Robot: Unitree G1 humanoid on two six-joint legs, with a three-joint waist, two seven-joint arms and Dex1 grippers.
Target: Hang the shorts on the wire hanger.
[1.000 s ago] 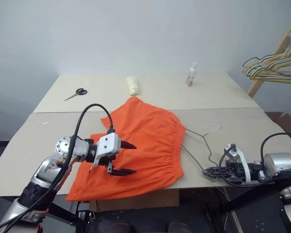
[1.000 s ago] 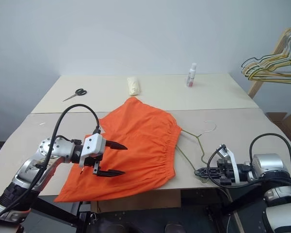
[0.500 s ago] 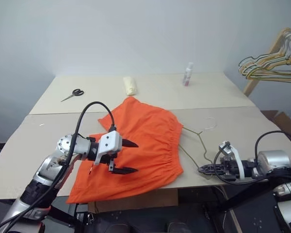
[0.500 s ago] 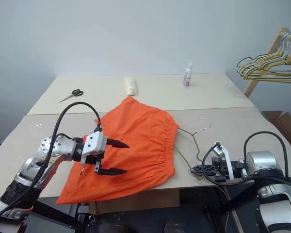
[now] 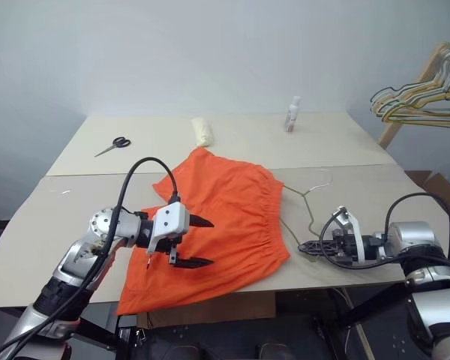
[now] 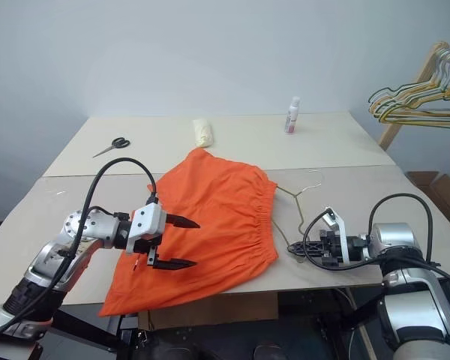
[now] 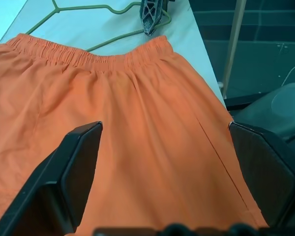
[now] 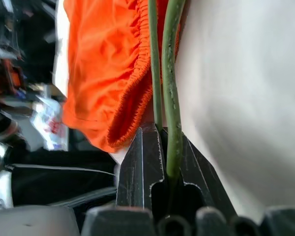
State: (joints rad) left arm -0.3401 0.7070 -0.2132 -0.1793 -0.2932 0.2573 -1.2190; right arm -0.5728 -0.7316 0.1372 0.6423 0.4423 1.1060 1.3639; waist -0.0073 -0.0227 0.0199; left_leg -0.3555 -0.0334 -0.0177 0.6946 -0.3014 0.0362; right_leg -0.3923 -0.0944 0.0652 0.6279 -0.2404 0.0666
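Observation:
The orange shorts [image 5: 229, 214] lie flat on the table, with the gathered waistband [image 7: 93, 56] facing the wire hanger. The thin olive-green wire hanger [image 5: 310, 206] lies just right of the waistband, its hook [image 5: 324, 177] pointing away from me. My right gripper [image 5: 306, 246] is shut on the hanger's near end, and the wire [image 8: 171, 88] runs out between its closed fingers beside the waistband's edge. My left gripper [image 5: 208, 241] hovers open over the left half of the shorts, its fingers [image 7: 78, 167] spread wide with nothing between them.
Scissors [image 5: 116, 143], a pale yellow roll [image 5: 202, 131] and a small bottle [image 5: 291, 114] sit on the far table. A bunch of hangers [image 5: 416, 105] hangs on a wooden rack at the right. The table's front edge [image 5: 300, 281] runs just below both grippers.
My right gripper has moved left and a little forward with the hanger, bringing it closer to the waistband, and its wrist has rolled. The left gripper has stayed put.

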